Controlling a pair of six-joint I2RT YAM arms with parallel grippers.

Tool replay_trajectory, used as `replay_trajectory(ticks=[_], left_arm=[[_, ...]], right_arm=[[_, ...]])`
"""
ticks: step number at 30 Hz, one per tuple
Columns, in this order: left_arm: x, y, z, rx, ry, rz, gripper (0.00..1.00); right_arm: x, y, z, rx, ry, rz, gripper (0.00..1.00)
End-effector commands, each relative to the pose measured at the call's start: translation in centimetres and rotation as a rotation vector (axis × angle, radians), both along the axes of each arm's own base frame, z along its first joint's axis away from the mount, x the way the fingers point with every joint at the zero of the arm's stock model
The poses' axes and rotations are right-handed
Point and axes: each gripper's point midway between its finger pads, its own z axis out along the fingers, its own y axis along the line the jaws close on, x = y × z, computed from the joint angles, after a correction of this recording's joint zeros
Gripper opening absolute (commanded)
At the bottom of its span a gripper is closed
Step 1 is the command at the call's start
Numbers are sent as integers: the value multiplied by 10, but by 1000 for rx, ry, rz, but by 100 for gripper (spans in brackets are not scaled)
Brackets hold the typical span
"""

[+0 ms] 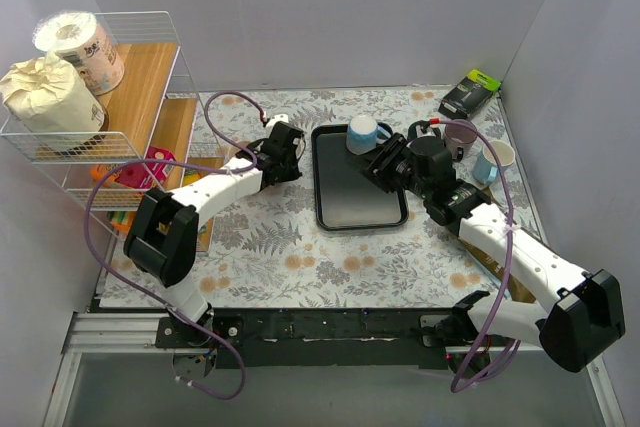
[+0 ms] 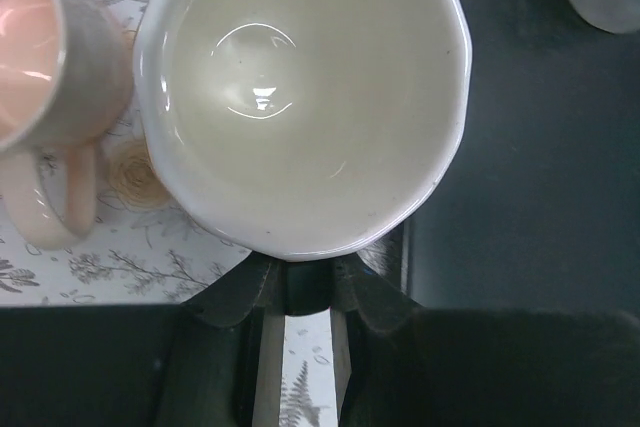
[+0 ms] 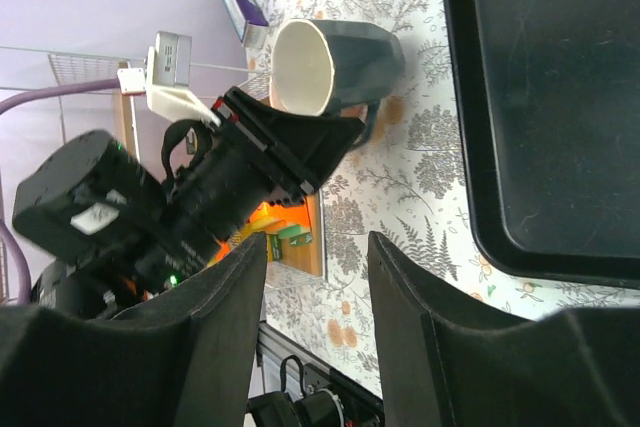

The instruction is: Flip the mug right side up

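While left hand (image 2: 305, 282) clamps it, mug (image 2: 300, 97) is upright

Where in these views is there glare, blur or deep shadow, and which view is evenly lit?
Left wrist view: a ring of glare lies inside the mug, the pink mug at the edge is soft, the left fingers are in deep shadow. Right wrist view: the right fingers are dark with little detail, the mug sharp. Top view: even light, soft shadows.
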Motion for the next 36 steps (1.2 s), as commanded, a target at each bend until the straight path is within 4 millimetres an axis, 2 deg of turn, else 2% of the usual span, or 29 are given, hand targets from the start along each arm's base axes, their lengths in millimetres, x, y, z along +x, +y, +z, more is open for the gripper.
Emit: replay_trajectory(ticks=[1,9,18,22,26,28,30,36], left_arm=[[39,5,35,-56,-107,35,0],[58,15,19,-87,-60,26,0],[56,8,9,-195,21,30,0],[55,3,8,-245,55,38,0],[55,-6,14,-286,64,20,9],[55,-7,14,-289,69,20,21],[57,-6,14,-284,71,23,28],[59,-3,19,-262,58,24,31]], right_arm=[[1,-11,1,-23,-25,-26,52],[6,-11,1,-52,-30,-10,53],[11,-14,-13,-133,-2,-8,57],[13,-13,-13,-139,-6,-8,57],[15,-12,-12,-145,-5,-6,58],[15,-11,-14,-148,0,-1,58],[16,-10,-14,-148,4,0,58],[17,-10,-15,-174,12,8,60]])
